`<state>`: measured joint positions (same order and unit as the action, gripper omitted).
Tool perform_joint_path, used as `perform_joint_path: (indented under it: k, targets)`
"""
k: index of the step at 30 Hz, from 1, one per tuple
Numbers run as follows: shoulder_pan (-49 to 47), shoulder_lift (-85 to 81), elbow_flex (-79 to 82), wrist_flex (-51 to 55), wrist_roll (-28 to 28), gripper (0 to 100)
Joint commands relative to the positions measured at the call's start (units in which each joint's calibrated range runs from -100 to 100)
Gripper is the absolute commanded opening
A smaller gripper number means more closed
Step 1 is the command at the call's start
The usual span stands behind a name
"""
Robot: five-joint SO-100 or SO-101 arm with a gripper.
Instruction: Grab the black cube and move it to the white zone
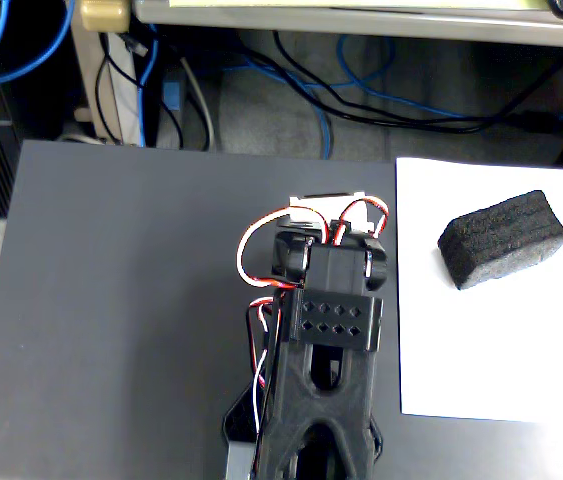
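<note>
The black cube (503, 238), an oblong block of rough black foam, lies flat on the white zone (491, 350), a white paper sheet at the right of the fixed view. It sits in the sheet's upper half. My black arm (326, 330) is folded in the middle of the dark grey mat, left of the sheet and apart from the block. Its wrist end with a white servo (326, 205) points to the far side. The gripper's fingers are hidden under the folded arm, so their state does not show. Nothing is seen held.
The dark grey mat (131, 300) covers the table left of the sheet. Red, white and black servo wires (256, 240) loop beside the arm. Blue and black cables (361, 90) lie on the floor behind the table's far edge.
</note>
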<state>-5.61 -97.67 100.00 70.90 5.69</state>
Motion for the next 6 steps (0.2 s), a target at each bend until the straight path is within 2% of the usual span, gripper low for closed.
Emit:
perform_joint_path:
  k: [1,6]
  targets:
    - [0.6,0.2,0.0,-1.2,0.1,1]
    - [0.6,0.1,0.0,-1.2,0.1,1]
